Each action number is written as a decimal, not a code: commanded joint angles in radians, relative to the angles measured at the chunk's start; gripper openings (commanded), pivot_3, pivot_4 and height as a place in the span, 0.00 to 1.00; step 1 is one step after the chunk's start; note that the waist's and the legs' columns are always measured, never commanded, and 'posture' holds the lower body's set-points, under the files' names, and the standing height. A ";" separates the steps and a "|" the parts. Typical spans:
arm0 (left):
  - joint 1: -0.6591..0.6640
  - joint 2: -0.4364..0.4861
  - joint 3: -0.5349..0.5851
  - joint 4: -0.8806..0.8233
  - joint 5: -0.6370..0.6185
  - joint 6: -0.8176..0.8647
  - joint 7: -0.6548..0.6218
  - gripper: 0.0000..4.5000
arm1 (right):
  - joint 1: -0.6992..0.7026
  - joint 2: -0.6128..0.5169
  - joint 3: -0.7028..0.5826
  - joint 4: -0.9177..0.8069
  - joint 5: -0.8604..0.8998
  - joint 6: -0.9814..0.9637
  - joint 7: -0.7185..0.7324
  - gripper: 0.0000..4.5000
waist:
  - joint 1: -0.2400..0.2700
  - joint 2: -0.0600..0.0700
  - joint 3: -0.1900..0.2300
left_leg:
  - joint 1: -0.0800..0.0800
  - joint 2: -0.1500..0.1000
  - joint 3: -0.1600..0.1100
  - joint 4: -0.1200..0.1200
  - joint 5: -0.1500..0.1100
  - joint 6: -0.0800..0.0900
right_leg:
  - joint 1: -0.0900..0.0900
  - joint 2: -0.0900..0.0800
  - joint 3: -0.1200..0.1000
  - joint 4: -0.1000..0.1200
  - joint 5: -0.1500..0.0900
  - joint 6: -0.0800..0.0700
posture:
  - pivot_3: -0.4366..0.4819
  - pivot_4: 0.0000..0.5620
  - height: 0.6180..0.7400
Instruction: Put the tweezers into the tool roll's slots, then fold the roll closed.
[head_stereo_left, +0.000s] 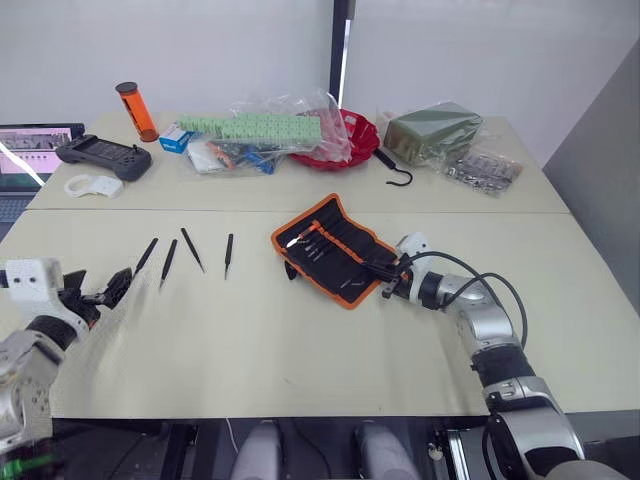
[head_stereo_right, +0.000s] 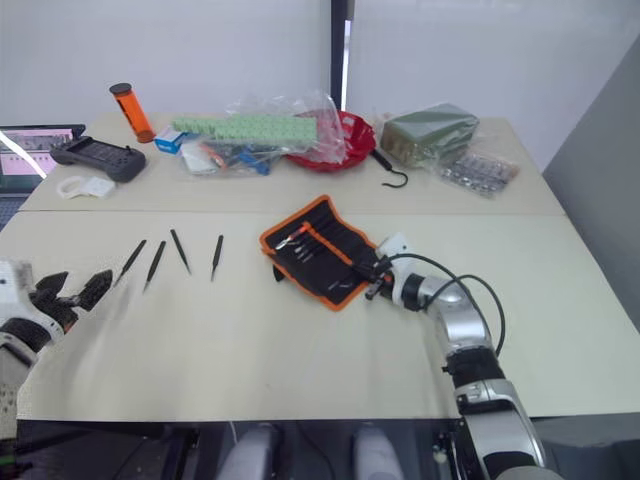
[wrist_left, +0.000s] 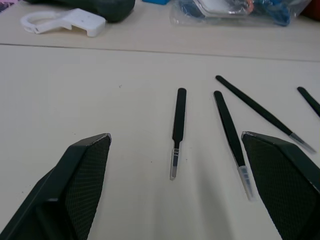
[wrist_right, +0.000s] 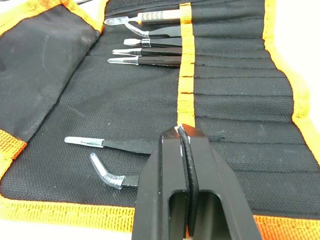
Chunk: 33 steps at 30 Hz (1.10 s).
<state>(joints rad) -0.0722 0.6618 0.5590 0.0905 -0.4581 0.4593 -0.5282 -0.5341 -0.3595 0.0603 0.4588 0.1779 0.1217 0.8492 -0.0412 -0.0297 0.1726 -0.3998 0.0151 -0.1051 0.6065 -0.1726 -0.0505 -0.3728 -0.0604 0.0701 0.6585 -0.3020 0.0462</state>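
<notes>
The right gripper has its fingers pressed together at the strap of the tool roll, which lies unrolled mid-table. The left gripper is spread wide above the table, with four tweezers lying loose toward its twelve and one o'clock, well apart from the roll.

Left tool spread wide and low, right tool pinched closed, arm extended
</notes>
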 joint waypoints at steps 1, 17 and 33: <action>-0.059 0.032 -0.051 0.094 0.045 -0.055 -0.035 0.99 | 0.020 -0.016 -0.015 -0.013 -0.006 0.020 -0.020 0.00 | 0.001 0.000 0.000 | 0.000 0.000 0.000 0.000 0.000 0.000 | 0.000 0.000 0.000 0.000 0.000 0.000 | 0.48 0.27 1.00; -0.299 0.043 -0.202 0.480 0.176 -0.197 -0.087 0.46 | 0.048 -0.025 -0.019 -0.076 0.002 0.055 -0.043 0.00 | 0.007 0.000 0.000 | 0.000 0.000 0.000 0.001 0.000 0.000 | 0.000 0.000 0.000 0.003 0.000 0.000 | 0.48 0.27 1.00; -0.256 0.080 -0.151 0.479 0.158 -0.220 -0.080 0.01 | 0.015 -0.004 -0.025 -0.066 0.008 0.048 -0.056 0.00 | -0.002 0.000 0.000 | 0.000 0.000 0.000 0.000 0.000 0.000 | -0.001 0.000 0.000 0.004 0.000 0.000 | 0.48 0.27 1.00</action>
<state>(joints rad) -0.3435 0.7165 0.3855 0.5800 -0.2975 0.2380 -0.6104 -0.5066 -0.3567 0.0588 0.3920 0.1804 0.1689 0.8101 -0.0430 -0.0296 0.1726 -0.3994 0.0151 -0.1055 0.6070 -0.1725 -0.0505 -0.3747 -0.0606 0.0697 0.6632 -0.3020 0.0463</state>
